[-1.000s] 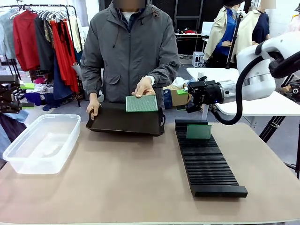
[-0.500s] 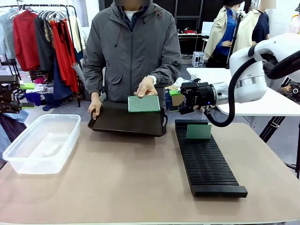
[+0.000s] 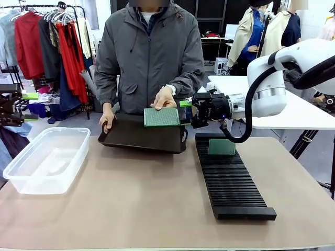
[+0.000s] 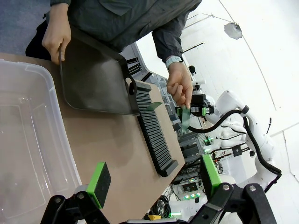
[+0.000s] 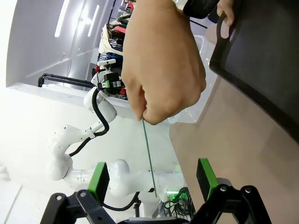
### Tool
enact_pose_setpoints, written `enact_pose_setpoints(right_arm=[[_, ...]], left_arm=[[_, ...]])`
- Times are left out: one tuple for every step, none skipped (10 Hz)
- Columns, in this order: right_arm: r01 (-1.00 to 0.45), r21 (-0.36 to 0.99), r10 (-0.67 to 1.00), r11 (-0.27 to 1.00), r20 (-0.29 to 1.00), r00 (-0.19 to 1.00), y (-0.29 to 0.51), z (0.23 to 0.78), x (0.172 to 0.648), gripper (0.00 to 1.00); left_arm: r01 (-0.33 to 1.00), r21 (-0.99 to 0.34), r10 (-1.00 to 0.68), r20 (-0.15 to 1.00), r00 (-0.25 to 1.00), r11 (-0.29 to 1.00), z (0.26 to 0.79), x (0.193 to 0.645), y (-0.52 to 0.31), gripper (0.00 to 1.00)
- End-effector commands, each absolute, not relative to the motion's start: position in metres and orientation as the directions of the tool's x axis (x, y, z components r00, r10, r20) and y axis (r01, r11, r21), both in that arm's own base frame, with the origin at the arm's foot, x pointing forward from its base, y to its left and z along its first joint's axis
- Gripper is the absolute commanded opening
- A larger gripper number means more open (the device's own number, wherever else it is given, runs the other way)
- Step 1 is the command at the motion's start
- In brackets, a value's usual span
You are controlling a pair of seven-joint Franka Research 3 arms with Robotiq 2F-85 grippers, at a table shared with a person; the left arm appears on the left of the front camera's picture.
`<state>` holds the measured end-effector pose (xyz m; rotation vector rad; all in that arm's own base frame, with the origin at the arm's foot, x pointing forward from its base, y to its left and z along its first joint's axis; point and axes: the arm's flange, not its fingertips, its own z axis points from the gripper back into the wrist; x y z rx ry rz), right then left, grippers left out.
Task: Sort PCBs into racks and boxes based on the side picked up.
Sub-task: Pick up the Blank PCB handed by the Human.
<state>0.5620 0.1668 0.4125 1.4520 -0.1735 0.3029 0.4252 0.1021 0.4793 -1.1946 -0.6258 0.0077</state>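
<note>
Handover | right pincer (image 3: 184, 112) has moved in from the right, jaws wide open, now astride the PCB (image 3: 161, 116) that person's hand (image 3: 165, 98) holds above black tray (image 3: 141, 137) | grasp seems next | another PCB (image 3: 222, 147) stands in rack (image 3: 233, 183)

The tan table (image 3: 131, 209) carries clear tub (image 3: 46, 159), black tray (image 3: 141, 137), slotted rack (image 3: 233, 183).

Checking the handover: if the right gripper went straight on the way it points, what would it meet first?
The PCB in the person's hand, edge-on in line with the open right gripper; the hand lies just beyond. Depth is unclear.
</note>
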Motion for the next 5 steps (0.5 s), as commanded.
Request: enact_pose_setpoints(right_arm=[[-0.322,0.943,0.079,0.078,0.316,0.945,0.178,0.410,0.559,1.00],[-0.341,0.938,0.066,0.064,0.337,0.939,0.181,0.409,0.561,1.00],[-0.349,0.935,0.064,0.059,0.345,0.936,0.184,0.408,0.560,1.00],[-0.348,0.936,0.049,0.050,0.346,0.937,0.187,0.406,0.560,1.00],[-0.346,0.937,0.038,0.042,0.344,0.938,0.190,0.405,0.560,1.00]], left_arm=[[0.312,-0.867,0.321,0.445,0.836,0.388,0.481,0.425,0.103,1.00],[0.312,-0.867,0.321,0.445,0.836,0.388,0.481,0.425,0.103,1.00],[0.312,-0.867,0.321,0.445,0.836,0.388,0.481,0.425,0.103,1.00],[0.312,-0.867,0.321,0.445,0.836,0.388,0.481,0.425,0.103,1.00],[0.312,-0.867,0.321,0.445,0.836,0.388,0.481,0.425,0.103,1.00]])
